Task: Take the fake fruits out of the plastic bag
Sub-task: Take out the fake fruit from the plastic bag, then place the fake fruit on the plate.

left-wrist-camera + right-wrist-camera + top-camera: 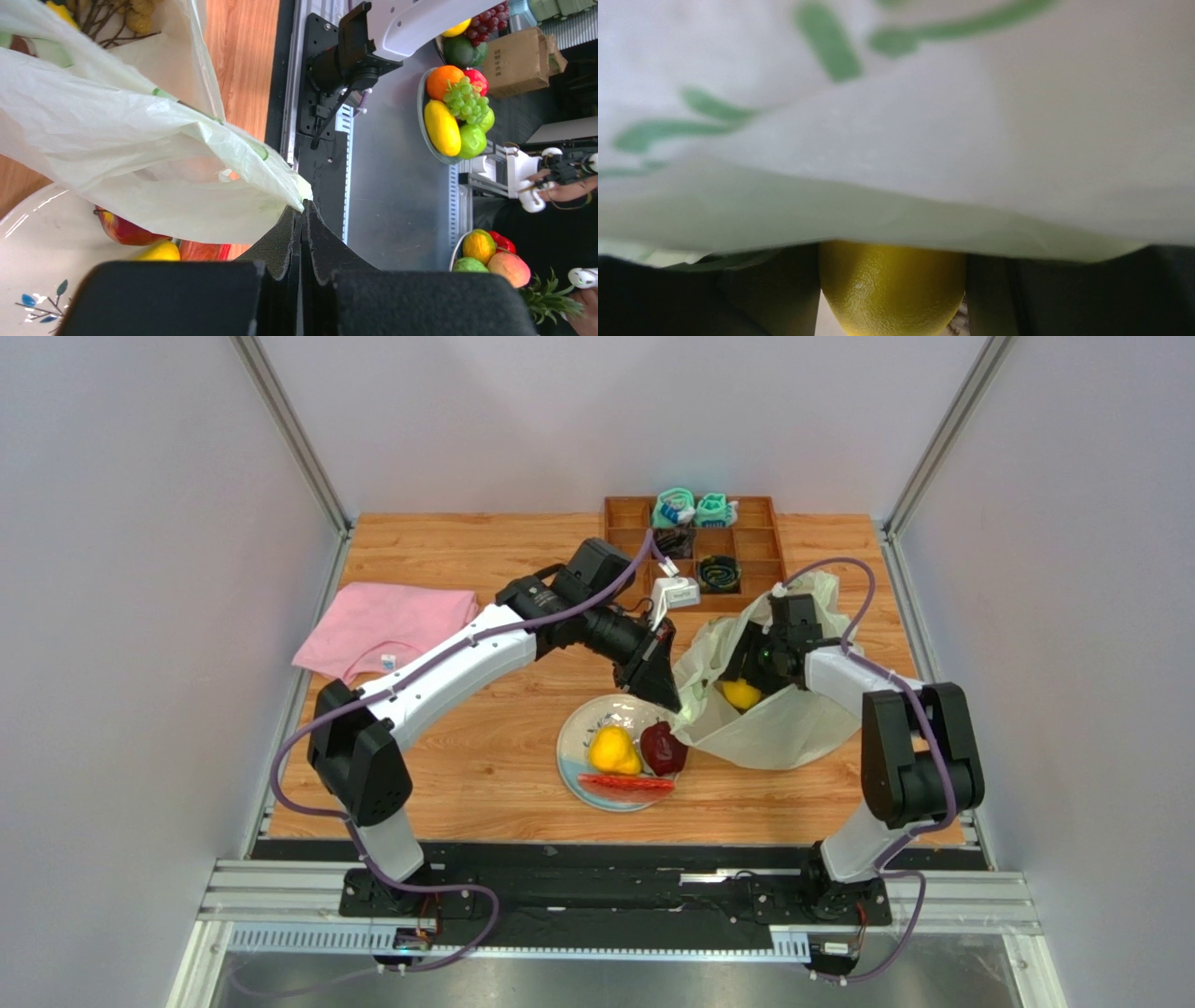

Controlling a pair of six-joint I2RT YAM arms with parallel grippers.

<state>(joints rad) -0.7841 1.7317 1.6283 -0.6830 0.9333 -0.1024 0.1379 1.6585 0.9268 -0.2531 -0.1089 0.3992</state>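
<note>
On the near plate (pixel 565 738) lie a yellow pear (pixel 609 748), a dark red fruit (pixel 662 749) and a red slice (pixel 624 784); just beyond, the left gripper (pixel 302 213) pinches the plastic bag (pixel 786 721) by its rim, while the right gripper (pixel 741 675), inside the bag's mouth, clasps a yellow fruit (pixel 892 287).

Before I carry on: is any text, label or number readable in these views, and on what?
None can be read.
Plastic bag: green print, too blurred.
Plate: painted leaves, no lettering.
Brown cardboard box off the table: dark print, too small.
</note>
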